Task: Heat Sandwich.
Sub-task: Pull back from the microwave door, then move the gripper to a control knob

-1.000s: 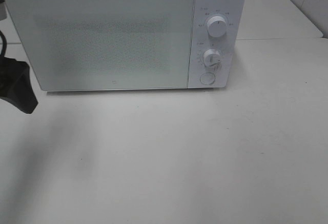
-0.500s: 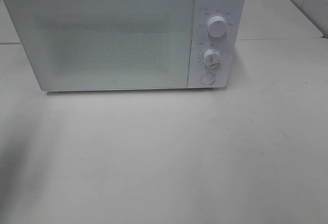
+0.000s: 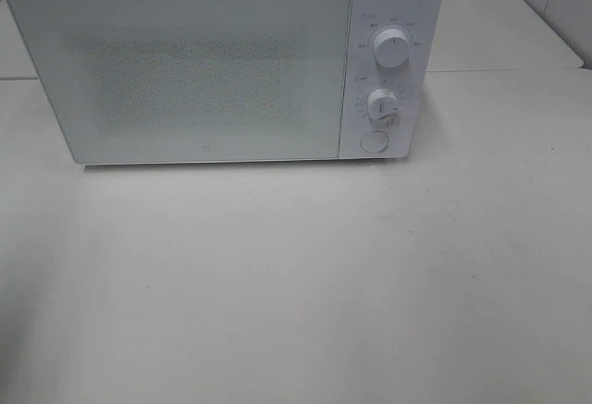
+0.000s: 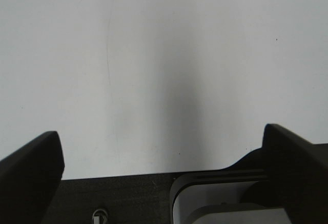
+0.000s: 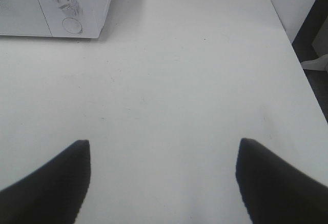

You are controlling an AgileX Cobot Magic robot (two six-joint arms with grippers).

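Left gripper: dark jaws spread wide with nothing between them, poised over a bare stretch of pale table; the arm itself is out of the high camera's frame.
Right gripper: jaws likewise parted wide and holding nothing, facing open tabletop.
Open room: the whole span of table in front of the microwave lies free, from the appliance's base to the near edge of the high view.
Edges: in the right wrist view the table edge falls away beside the right gripper, with dark floor beyond.
Microwave: white, square to the high camera, door shut flush; two round knobs stacked above a round button on its right panel.
Sandwich: not visible in any view; its place and appearance cannot be told behind the pale, speckled door.
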